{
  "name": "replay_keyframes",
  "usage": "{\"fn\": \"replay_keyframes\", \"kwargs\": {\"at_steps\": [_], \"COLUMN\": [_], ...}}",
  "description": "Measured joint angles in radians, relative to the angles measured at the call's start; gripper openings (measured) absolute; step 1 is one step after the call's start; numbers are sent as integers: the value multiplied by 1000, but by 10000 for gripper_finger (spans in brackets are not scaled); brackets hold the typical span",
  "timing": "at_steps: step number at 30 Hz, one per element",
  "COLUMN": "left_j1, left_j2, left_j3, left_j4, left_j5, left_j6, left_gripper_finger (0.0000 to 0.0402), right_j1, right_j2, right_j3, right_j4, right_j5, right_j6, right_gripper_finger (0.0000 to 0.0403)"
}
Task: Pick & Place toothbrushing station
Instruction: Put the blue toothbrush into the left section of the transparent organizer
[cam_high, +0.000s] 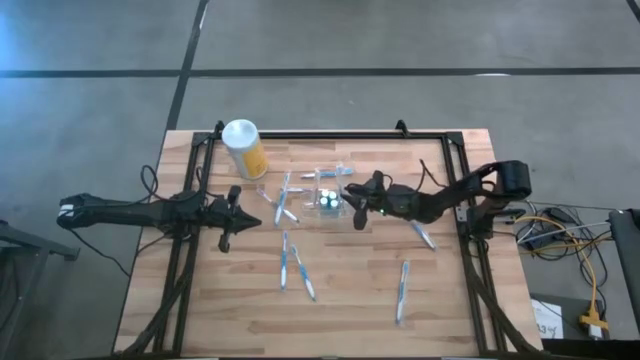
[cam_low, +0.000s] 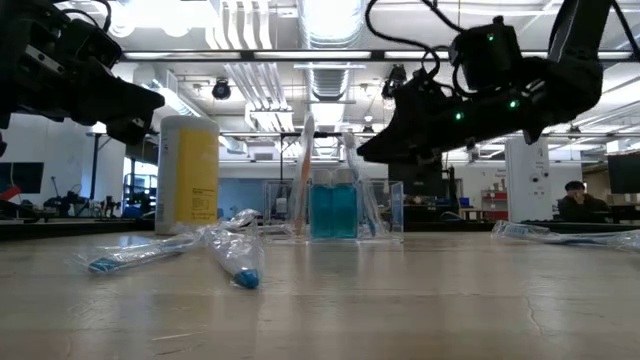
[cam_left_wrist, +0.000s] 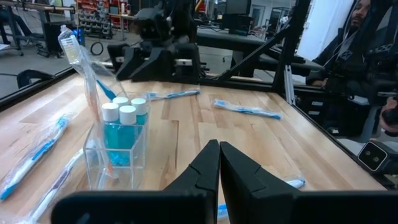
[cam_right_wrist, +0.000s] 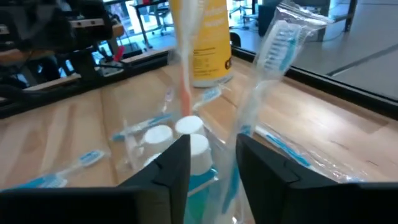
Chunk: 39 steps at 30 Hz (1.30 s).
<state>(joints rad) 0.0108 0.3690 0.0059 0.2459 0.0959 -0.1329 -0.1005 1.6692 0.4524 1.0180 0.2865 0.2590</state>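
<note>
The toothbrushing station (cam_high: 330, 195), a small clear plastic holder, stands on its base on the wooden table at centre. It holds four blue bottles with white caps (cam_left_wrist: 121, 134) and upright wrapped toothbrushes (cam_low: 305, 170). My right gripper (cam_high: 358, 205) is open, just right of and above the holder (cam_low: 335, 210). Its fingers (cam_right_wrist: 177, 165) stand on either side of a wrapped toothbrush (cam_right_wrist: 273, 56) that sticks up out of the holder (cam_right_wrist: 134, 149). My left gripper (cam_high: 245, 217) is shut and empty, hovering left of the holder (cam_left_wrist: 99, 162). My right gripper comes level from the table's right, open around the lower part of the wrapped toothbrush (cam_right_wrist: 239, 134) that stands tilted in the holder. I cannot tell whether a finger touches the wrapper.
A yellow canister with a white lid (cam_high: 243, 148) stands at the far left of the holder. Several loose wrapped toothbrushes lie around: two near the front centre (cam_high: 295, 265), one at the front right (cam_high: 402, 290), one under the right arm (cam_high: 425, 236). A black frame (cam_high: 330, 134) rims the table.
</note>
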Motion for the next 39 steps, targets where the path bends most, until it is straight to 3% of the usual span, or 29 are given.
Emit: {"fn": "replay_keyframes", "kwargs": {"at_steps": [8, 16, 20, 25, 33, 39], "left_j1": [0, 0, 0, 0, 0, 0], "left_j2": [0, 0, 0, 0, 0, 0], "left_j3": [0, 0, 0, 0, 0, 0], "left_j4": [0, 0, 0, 0, 0, 0], "left_j5": [0, 0, 0, 0, 0, 0], "left_j6": [-7, -6, -6, -6, -10, -42], "left_gripper_finger": [16, 16, 16, 16, 16, 15], "right_j1": [47, 53, 52, 53, 53, 52], "right_j2": [-272, -664, -839, -1050, -1328, -1470], "right_j3": [-2, -5, -42, -118, -314, -397], "right_j4": [-259, -530, -548, -578, -601, -667], "right_j5": [-47, -453, -551, -555, -357, -312], "right_j6": [-127, -266, -214, -151, -65, -56], "right_gripper_finger": [136, 94, 56, 13, 11, 11]}}
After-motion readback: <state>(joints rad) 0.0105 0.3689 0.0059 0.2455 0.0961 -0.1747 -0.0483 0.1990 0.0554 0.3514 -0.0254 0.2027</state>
